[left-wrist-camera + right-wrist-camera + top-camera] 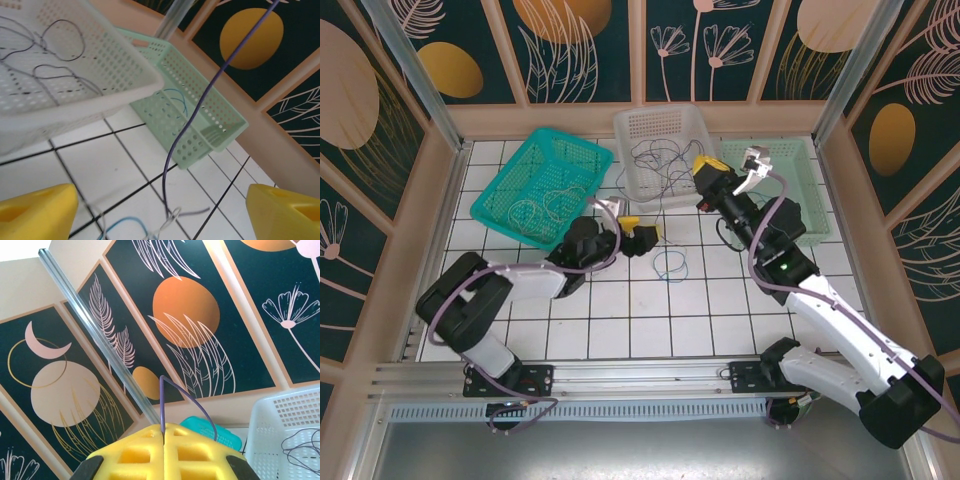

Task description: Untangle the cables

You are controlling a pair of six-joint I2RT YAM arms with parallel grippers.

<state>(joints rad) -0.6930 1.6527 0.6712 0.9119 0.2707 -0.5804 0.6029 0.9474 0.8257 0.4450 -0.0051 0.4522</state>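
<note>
Three baskets stood: a teal basket (507,171) at eleven o'clock, a white basket (623,150) at twelve, a pale green basket (817,190) at one. Loose cables (660,160) lay in the white basket, one blue cable (125,218) on the tabletop (620,310). The left pincer (640,230) was released; the right pincer (163,437) clenched one purple-grey cable (198,105).

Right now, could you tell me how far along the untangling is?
Sorted: pale cables lie in the teal basket. In hand: the right gripper pinches a thin purple cable, lifted. Left: its lower end meets the blue cable by the open left gripper; dark cables sit looped in the white basket.
</note>
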